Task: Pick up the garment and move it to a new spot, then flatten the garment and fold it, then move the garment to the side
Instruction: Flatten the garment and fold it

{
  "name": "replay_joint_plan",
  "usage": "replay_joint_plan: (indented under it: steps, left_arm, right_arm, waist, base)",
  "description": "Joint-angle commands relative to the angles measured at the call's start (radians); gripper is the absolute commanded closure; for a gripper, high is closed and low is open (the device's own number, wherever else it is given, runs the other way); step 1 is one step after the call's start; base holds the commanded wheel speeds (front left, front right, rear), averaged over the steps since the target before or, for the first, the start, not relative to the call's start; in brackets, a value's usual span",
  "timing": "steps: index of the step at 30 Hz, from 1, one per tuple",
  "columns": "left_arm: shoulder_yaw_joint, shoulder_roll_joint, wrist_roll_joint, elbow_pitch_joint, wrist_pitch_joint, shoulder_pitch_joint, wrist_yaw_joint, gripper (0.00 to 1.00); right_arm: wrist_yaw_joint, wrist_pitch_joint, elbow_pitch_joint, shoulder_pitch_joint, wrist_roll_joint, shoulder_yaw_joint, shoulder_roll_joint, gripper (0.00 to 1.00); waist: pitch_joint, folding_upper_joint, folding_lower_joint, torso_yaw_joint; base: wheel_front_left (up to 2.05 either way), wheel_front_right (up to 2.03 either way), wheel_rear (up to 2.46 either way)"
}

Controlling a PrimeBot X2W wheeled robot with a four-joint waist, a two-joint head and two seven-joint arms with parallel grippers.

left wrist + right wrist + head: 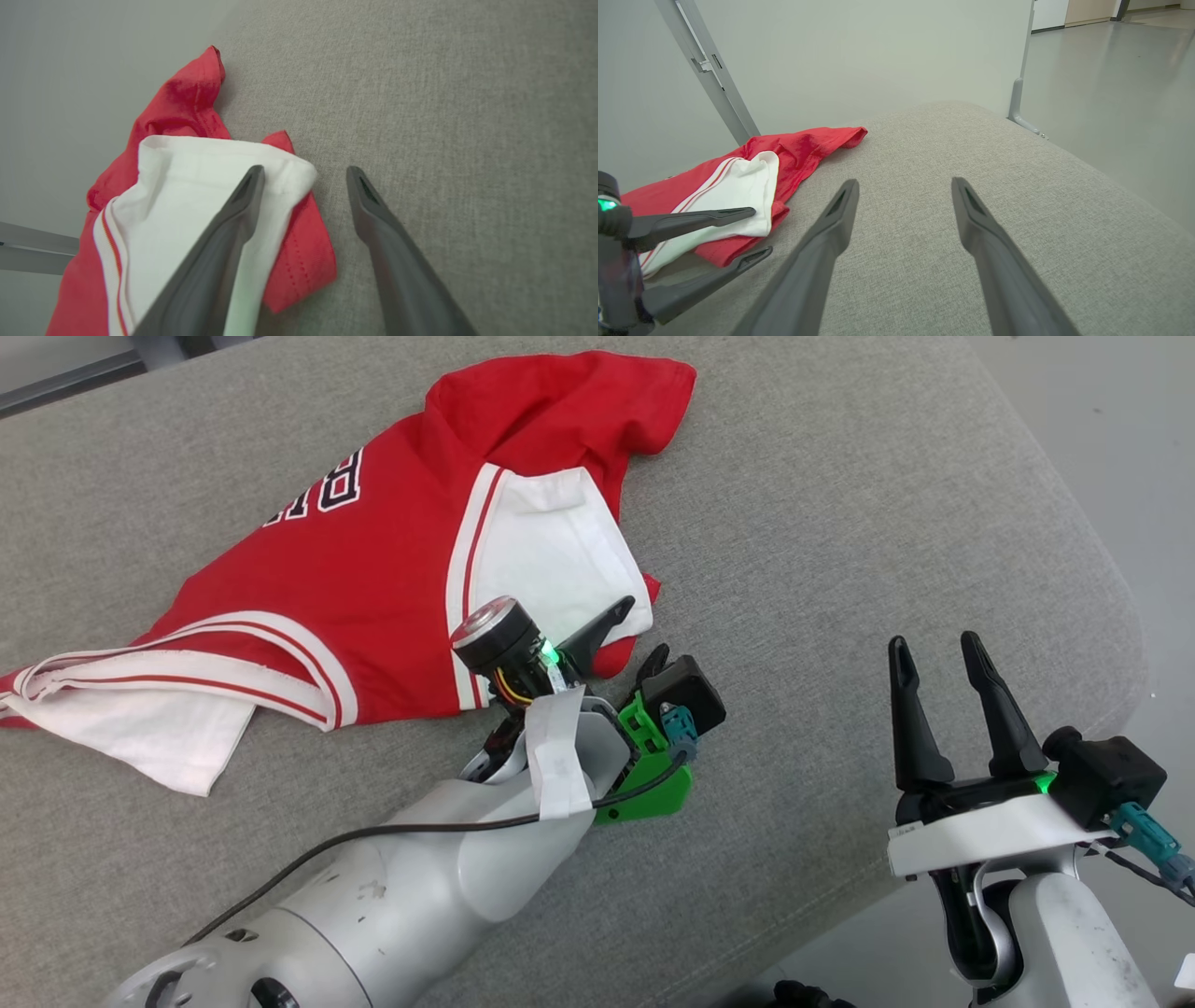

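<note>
The crumpled red-and-white jersey (373, 569) lies on the grey fabric cushion (840, 523). The left gripper (636, 640), wide open and empty, straddles its corner; closing might pinch one layer, which slips.

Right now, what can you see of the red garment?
The red jersey lies crumpled, unfolded, on the grey fabric cushion. It has white sleeve panels, red-and-white striped trim and white, black-outlined lettering, partly hidden by folds. The cloth looks thin and soft. The open left end effector straddles its near white corner; whether it touches is unclear.
</note>
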Motion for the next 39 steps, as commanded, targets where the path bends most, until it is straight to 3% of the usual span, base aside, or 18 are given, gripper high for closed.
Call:
replay_joint_plan:
  steps: [1,3,4,12,17,21,25,30,39]
  left_arm:
    - [-0.004,0.005,-0.005,0.0,-0.004,-0.024,0.008,0.6]
    - [-0.012,0.005,-0.009,-0.009,-0.006,-0.025,0.011,0.93]
    - [-0.015,0.005,-0.012,-0.015,-0.006,-0.027,0.013,1.0]
    - [-0.024,0.005,-0.068,-0.073,-0.017,-0.031,0.026,1.0]
    - [0.003,0.004,-0.161,-0.147,-0.085,0.001,0.043,1.0]
    - [0.036,0.011,-0.196,-0.182,-0.158,0.023,0.082,1.0]
    - [0.078,0.082,-0.219,-0.248,-0.228,0.079,0.118,1.0]
    - [0.117,0.219,-0.245,-0.395,-0.266,0.183,0.179,1.0]
    - [0.175,0.438,-0.281,-0.614,-0.277,0.359,0.293,1.0]
  right_arm:
    - [-0.001,0.0,0.003,-0.011,0.005,0.001,0.001,0.0]
    - [-0.001,0.0,0.004,-0.012,0.004,0.0,0.002,0.0]
    - [-0.001,0.0,0.004,-0.012,0.004,-0.002,0.001,0.0]
    - [-0.001,0.0,0.006,-0.018,-0.001,-0.006,0.002,0.0]
    - [-0.001,0.0,0.0,-0.004,-0.01,-0.021,0.002,0.0]
    - [-0.001,0.0,-0.004,0.019,-0.017,-0.036,-0.006,0.0]
    - [-0.001,0.0,-0.008,0.04,-0.021,-0.046,-0.019,0.0]
    - [-0.001,0.0,-0.013,0.06,-0.026,-0.053,-0.042,0.0]
    - [-0.001,0.0,-0.014,0.015,-0.037,-0.031,-0.141,0.0]
  waist:
    - [0.003,0.0,0.0,0.007]
    - [0.004,0.0,0.0,0.012]
    - [0.004,0.0,0.0,0.015]
    - [-0.008,0.0,0.0,0.042]
    - [-0.026,0.0,0.0,0.072]
    - [-0.05,0.0,0.0,0.113]
    - [-0.08,0.0,0.0,0.165]
    - [-0.117,0.0,0.0,0.238]
    - [-0.141,0.0,0.0,0.37]
  base:
    - [0.0,0.0,0.0]
    - [0.0,0.0,0.0]
    - [0.0,0.0,0.0]
    - [0.0,0.0,0.0]
    - [0.0,0.0,0.0]
    - [0.0,0.0,0.0]
    - [0.0,0.0,0.0]
    - [0.0,0.0,0.0]
    - [0.0,0.0,0.0]
